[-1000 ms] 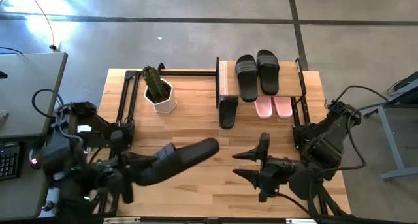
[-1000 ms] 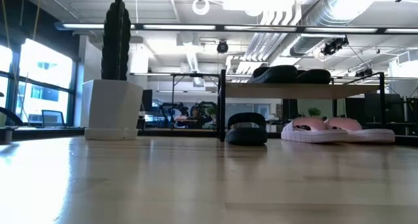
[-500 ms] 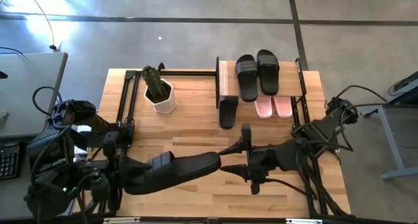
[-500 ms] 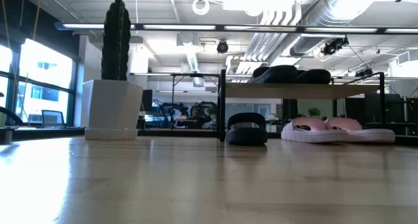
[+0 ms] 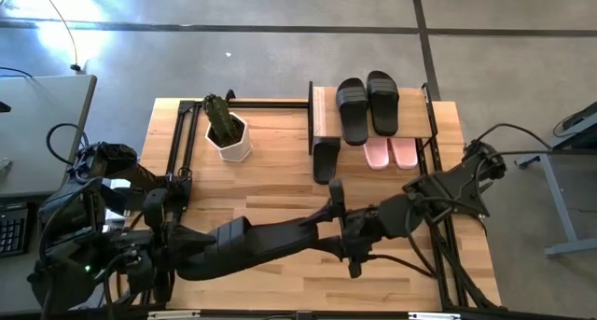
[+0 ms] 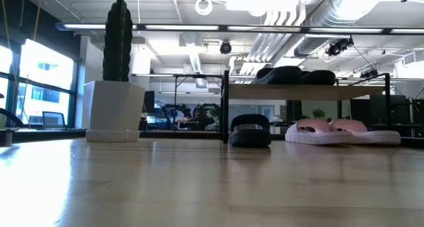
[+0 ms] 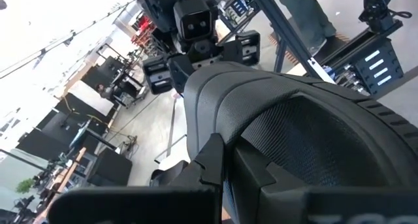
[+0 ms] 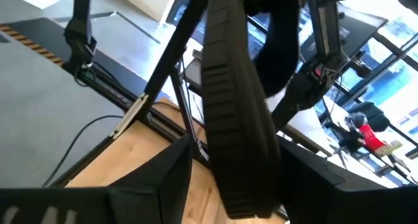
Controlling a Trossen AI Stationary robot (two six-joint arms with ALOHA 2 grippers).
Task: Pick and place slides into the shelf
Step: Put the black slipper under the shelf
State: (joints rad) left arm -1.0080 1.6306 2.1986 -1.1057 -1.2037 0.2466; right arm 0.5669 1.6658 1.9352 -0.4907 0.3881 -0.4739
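My left gripper (image 5: 207,251) is shut on a black slide (image 5: 270,236), held in the air over the table's near middle. The slide's free end points toward the table's right. My right gripper (image 5: 337,230) is open, its fingers standing on either side of that free end (image 8: 238,185). The shelf (image 5: 322,115) stands at the far right with two black slides (image 5: 367,105) on its top board. Two pink slides (image 5: 390,153) and one black slide (image 5: 326,160) lie below it on their soles. The low view shows neither gripper. My left gripper holds the black slide by its end toward the table's left (image 5: 224,245). One finger (image 7: 219,162) lies against the slide's upper side, and the slide's body hides the other. The fingers lie along the slide. It is lifted clear, roughly level, reaching toward my right gripper.
A white hexagonal pot with a cactus (image 5: 227,132) stands at the far left of the table. Black metal frames (image 5: 179,152) run along the table's left and right sides. The bare wooden table (image 5: 280,185) lies between the pot, the shelf and the arms.
My right gripper has moved toward the table's left, until its open fingers stand around the slide's free end. My left gripper has swung the slide so that its free end has gone toward the table's near edge and now points at the right gripper.
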